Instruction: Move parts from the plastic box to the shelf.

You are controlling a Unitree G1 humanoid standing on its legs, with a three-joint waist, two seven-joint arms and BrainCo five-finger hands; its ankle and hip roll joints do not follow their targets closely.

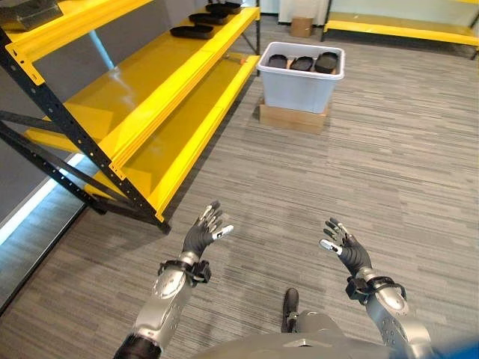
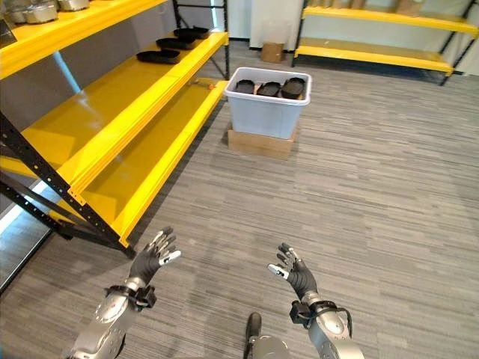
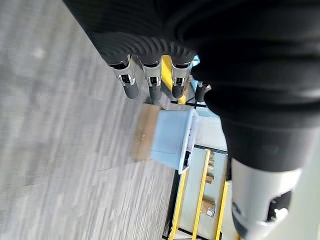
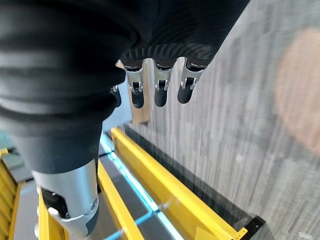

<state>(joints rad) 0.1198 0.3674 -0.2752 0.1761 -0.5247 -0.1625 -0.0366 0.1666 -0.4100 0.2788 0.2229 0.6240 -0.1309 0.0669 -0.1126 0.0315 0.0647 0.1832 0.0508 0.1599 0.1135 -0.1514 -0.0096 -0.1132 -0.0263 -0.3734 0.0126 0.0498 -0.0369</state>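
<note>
Floor (image 1: 389, 157): grey striped carpet tile, wall to wall. Second yellow rack (image 2: 374, 34) along far wall, black uprights, low decks. Small cardboard box (image 1: 302, 26) on floor at far wall, between racks. Flat cardboard slab (image 1: 293, 118) on floor mid-room. Grey wall panel (image 1: 67, 63) behind left racking. Bright light strip (image 1: 34, 206) along floor at left edge, glossy reflection beside it.

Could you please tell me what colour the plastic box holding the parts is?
The plastic box is pale grey-blue, clearest in the left eye view.
</note>
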